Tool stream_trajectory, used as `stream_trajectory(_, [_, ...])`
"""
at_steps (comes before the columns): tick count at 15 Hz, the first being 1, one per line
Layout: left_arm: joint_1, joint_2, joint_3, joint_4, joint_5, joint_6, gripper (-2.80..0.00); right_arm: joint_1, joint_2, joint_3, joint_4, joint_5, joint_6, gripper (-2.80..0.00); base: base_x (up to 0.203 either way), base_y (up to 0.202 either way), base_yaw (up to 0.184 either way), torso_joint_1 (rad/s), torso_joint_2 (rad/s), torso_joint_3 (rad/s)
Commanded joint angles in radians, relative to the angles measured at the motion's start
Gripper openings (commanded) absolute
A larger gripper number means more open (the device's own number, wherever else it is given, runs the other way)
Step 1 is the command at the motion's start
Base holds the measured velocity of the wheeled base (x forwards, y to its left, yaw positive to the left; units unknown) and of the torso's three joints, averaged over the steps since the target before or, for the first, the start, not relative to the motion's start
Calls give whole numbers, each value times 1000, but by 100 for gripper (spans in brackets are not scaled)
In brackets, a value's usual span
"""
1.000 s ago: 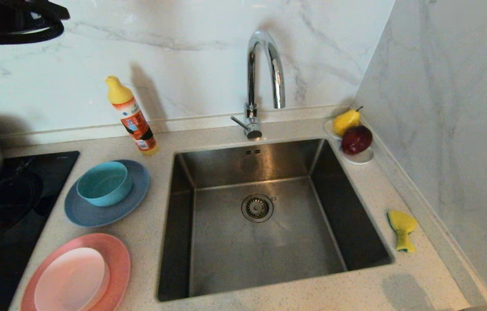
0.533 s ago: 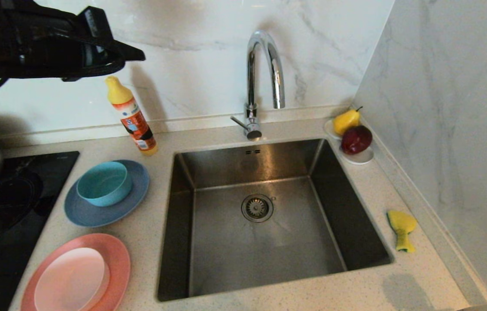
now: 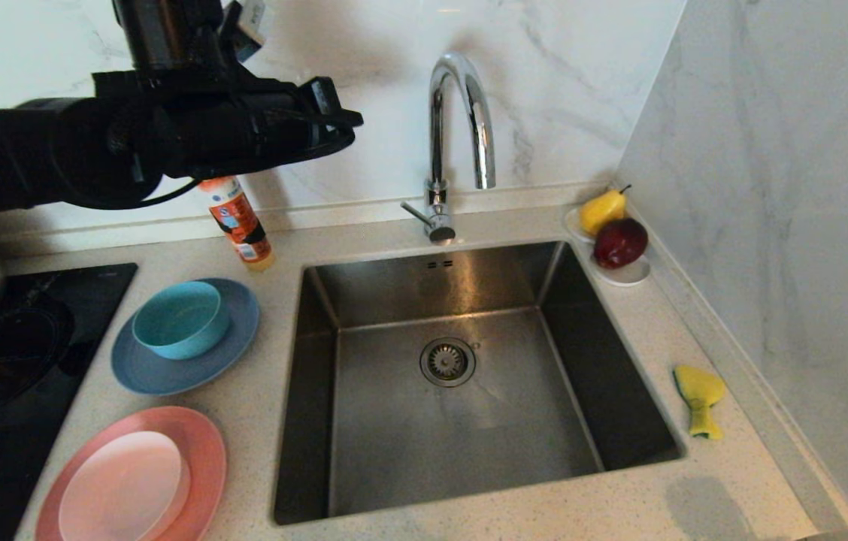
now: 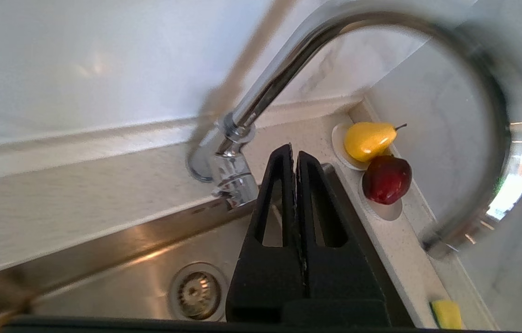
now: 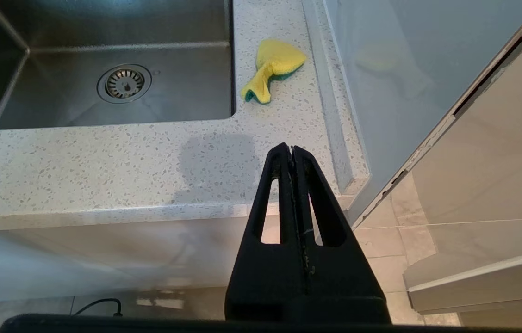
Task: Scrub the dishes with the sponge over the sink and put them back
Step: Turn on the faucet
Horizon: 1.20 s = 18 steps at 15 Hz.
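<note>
The left gripper (image 3: pixel 352 120), jaws shut and empty, hung above the counter, nothing scrubbed; next, moving right and down, still shut, toward the faucet lever.

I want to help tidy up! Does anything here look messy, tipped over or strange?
Mostly tidy. The detergent bottle behind the blue-grey plate stands upright. The sponge, right of the sink, is pinched and twisted. A darker patch marks the counter's front edge, maybe damp. Nothing looks broken.
</note>
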<state>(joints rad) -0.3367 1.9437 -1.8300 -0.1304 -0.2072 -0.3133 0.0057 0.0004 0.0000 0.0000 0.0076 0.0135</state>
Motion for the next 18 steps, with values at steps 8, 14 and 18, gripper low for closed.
stream_trajectory(8, [-25, 286, -87, -181, 6, -24, -280, 0, 0, 0, 0, 0, 0, -280, 0, 0, 0, 0, 0, 0])
stream_trajectory(14, [-25, 337, -91, -219, 6, -20, -280, 0, 0, 0, 0, 0, 0, -280, 0, 0, 0, 0, 0, 0])
stream_trajectory(18, [-24, 358, -91, -271, 8, -18, -280, 0, 0, 0, 0, 0, 0, -280, 0, 0, 0, 0, 0, 0])
